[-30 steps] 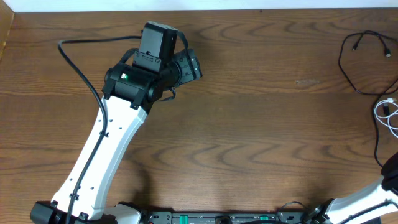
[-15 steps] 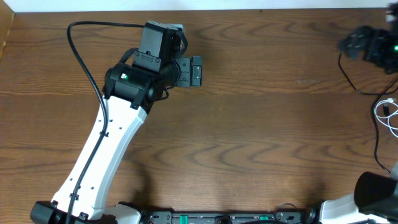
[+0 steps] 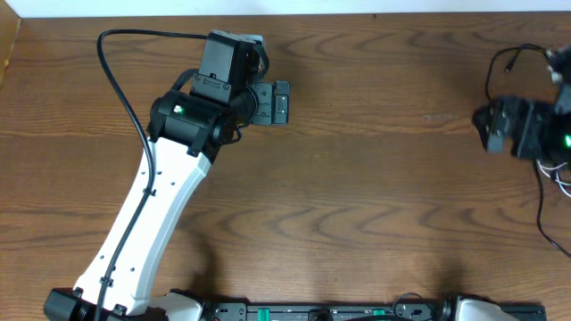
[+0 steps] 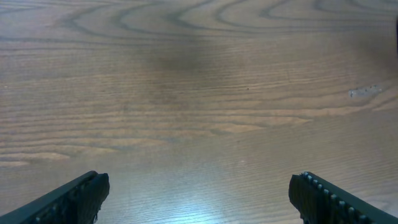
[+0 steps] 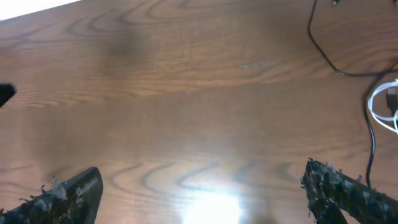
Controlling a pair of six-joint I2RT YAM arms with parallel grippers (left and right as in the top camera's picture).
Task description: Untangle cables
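The black cable point(image 3: 490, 82) lies at the table's far right edge, partly hidden under my right arm. In the right wrist view the black cable point(image 5: 323, 53) curves along the upper right. The white cable point(image 3: 564, 181) peeks out just below the arm, and in the right wrist view its loop point(image 5: 377, 102) lies at the right edge beside the black one. My right gripper point(image 3: 489, 125) hovers open and empty left of both cables, its jaws point(image 5: 205, 196) over bare wood. My left gripper point(image 3: 280, 102) is open and empty far to the left, its jaws point(image 4: 199, 199) over bare wood.
The wooden table point(image 3: 375, 196) fills the view. My left arm's thick black wire point(image 3: 116, 71) loops over the upper left. A white wall edge runs along the back. A faint pale mark point(image 5: 258, 65) sits on the wood.
My right arm has come into view at the top right and swung down to the right middle, covering part of the cables. My left gripper turned level earlier and has since held still.
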